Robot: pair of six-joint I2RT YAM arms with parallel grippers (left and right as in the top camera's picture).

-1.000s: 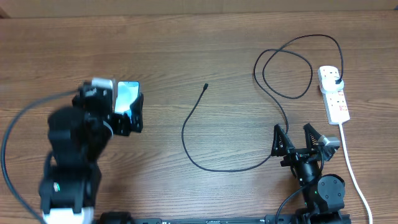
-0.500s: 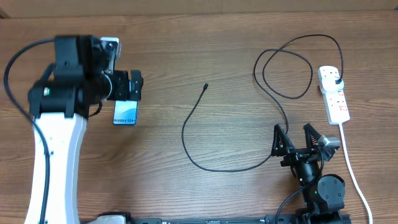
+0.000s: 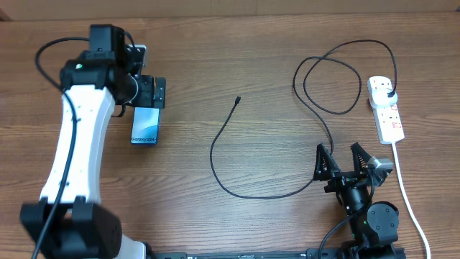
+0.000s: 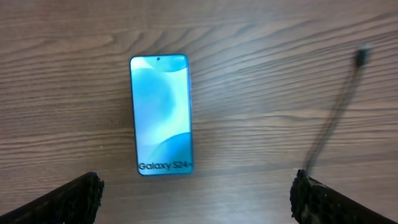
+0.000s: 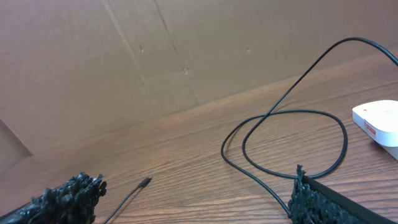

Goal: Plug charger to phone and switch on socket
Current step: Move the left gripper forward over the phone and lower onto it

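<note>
The phone (image 3: 144,126) lies flat on the table at the left, its light blue screen up with "Galaxy S24" text; it also shows in the left wrist view (image 4: 160,115). My left gripper (image 3: 149,92) hovers over its far end, open and empty (image 4: 196,202). The charger, a thin black cable (image 3: 241,188), has its connector tip (image 3: 238,100) free at mid-table and loops right to a black plug (image 3: 389,94) in the socket. The socket (image 3: 388,119) is a white strip at the far right. My right gripper (image 3: 342,160) is open and empty near the front edge, right of the cable (image 5: 193,202).
The socket's thick white cord (image 3: 407,194) runs to the front right edge. A cardboard wall (image 5: 155,68) stands behind the table. The cable's loops (image 5: 292,137) and the socket's end (image 5: 379,121) lie ahead of my right gripper.
My left arm has swung from the front left up toward the back of the table. The phone, earlier partly covered by the gripper, is still partly covered. The right arm and cable are unmoved.
</note>
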